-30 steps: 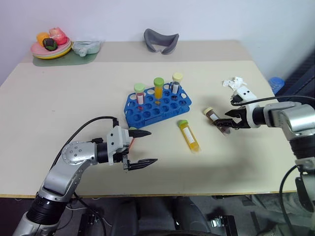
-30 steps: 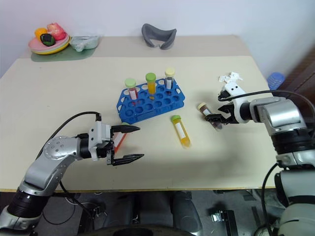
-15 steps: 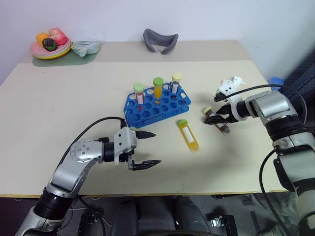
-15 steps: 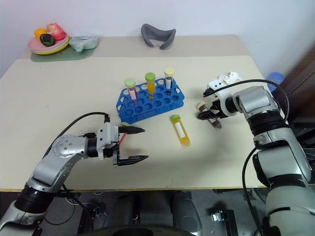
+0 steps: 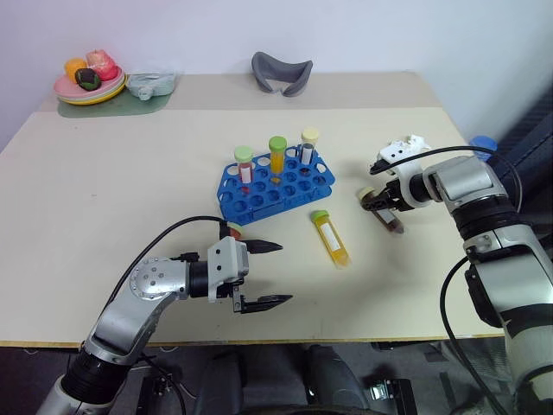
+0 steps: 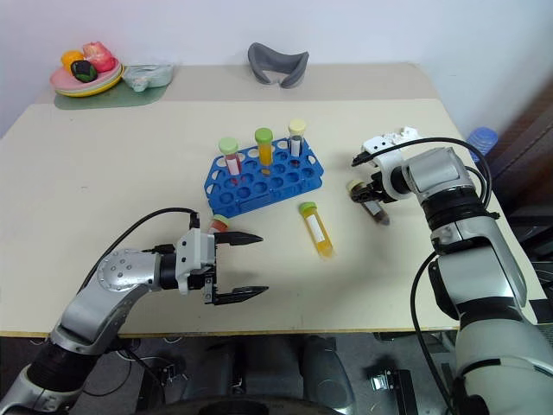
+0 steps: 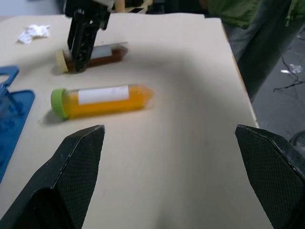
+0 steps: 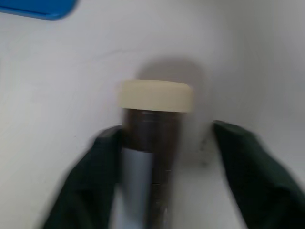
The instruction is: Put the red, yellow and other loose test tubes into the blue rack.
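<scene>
The dark brown, cream-capped test tube lies flat on the beige table, right of the blue plastic rack. The right gripper, off to the tube's right a second ago, now straddles it near the cap, one finger touching its side, the other still short: a closing grasp, not yet secured. Its arm reaches forward, pointing steeply down. The yellow, green-capped tube lies loose beside the rack. The left gripper hovers low, fingers spread wide, holding nothing.
</scene>
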{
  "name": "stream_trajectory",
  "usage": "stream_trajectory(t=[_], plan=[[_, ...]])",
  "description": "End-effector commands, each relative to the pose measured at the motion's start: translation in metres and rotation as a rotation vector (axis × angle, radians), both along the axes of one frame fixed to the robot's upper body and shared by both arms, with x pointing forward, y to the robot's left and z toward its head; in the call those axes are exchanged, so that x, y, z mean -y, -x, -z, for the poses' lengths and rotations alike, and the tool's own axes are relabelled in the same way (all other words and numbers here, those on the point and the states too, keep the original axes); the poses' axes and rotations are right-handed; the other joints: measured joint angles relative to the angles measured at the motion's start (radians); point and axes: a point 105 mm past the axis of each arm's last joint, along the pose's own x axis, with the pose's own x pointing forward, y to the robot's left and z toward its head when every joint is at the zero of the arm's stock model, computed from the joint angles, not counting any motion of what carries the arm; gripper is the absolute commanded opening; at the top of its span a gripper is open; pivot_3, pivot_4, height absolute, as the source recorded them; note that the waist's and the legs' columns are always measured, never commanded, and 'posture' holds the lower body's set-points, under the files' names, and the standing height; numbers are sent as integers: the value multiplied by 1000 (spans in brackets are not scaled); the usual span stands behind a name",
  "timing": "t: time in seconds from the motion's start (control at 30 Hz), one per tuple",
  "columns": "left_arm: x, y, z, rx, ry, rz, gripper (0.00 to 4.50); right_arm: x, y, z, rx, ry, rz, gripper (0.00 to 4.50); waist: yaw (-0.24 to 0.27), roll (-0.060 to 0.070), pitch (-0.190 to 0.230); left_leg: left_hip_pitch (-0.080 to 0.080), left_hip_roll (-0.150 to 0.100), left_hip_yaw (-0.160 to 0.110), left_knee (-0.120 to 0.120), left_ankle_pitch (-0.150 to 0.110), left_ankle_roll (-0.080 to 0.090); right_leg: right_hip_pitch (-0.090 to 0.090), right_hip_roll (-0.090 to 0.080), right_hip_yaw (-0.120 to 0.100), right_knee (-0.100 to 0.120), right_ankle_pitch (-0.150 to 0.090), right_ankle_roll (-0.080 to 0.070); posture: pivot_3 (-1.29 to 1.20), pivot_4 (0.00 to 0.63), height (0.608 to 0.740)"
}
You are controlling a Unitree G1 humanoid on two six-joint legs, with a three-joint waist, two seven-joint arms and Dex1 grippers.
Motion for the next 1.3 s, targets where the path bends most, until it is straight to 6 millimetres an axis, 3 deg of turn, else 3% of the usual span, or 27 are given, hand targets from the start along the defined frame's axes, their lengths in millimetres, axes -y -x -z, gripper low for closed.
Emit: stream_trajectory(t=[0.03, 0.07, 0.23, 0.33, 0.7, 0.97, 1.1, 1.3], plan=[[4, 7, -9, 24, 14, 19, 4500, -8, 3, 11, -39, -10, -16, 1165, -1, 0, 0, 0, 0, 0, 0, 0, 0, 0, 0, 0, 0, 0, 0, 0, 150, 740], [5, 8, -10, 21, 15, 19, 4500, -9, 4, 12, -42, -11, -20, 837, -2, 0, 0, 0, 0, 0, 0, 0, 0, 0, 0, 0, 0, 0, 0, 0, 150, 740], [6, 12, -11, 15, 15, 17, 4500, -12, 5, 12, -44, -14, -39, 815, -2, 0, 0, 0, 0, 0, 0, 0, 0, 0, 0, 0, 0, 0, 0, 0, 150, 740], [4, 14, -11, 11, 13, 13, 4500, -21, 5, 2, -19, -49, -70, 815, -2, 0, 0, 0, 0, 0, 0, 0, 0, 0, 0, 0, 0, 0, 0, 0, 150, 740], [-2, 20, -11, 3, 6, -1, 4500, -93, 25, -75, 211, -445, -224, 815, 3, 2, 1, -3, 0, 0, -1, 0, 0, -4, 0, 0, 1, 0, 0, 0, 150, 740], [0, 23, -18, 4, 6, -4, 4500, -116, 19, -137, 716, -950, -259, 815, 0, 3, 2, -3, 0, 0, -1, 0, 0, -4, 0, 0, 1, 0, 0, 0, 150, 740], [1, 24, -20, 3, 6, -9, 4500, -115, 14, -140, 905, -1054, -214, 815, 0, 3, 2, -3, 0, 0, -1, 0, -1, -4, 0, 0, 1, 0, 0, 0, 150, 740], [-1, 26, -24, 1, 4, -26, 4500, -123, 5, -118, 1091, -1050, -155, 815, -1, 3, 2, -3, 0, 0, -2, 1, -1, -4, 0, 0, 1, 0, 0, 0, 150, 740]])
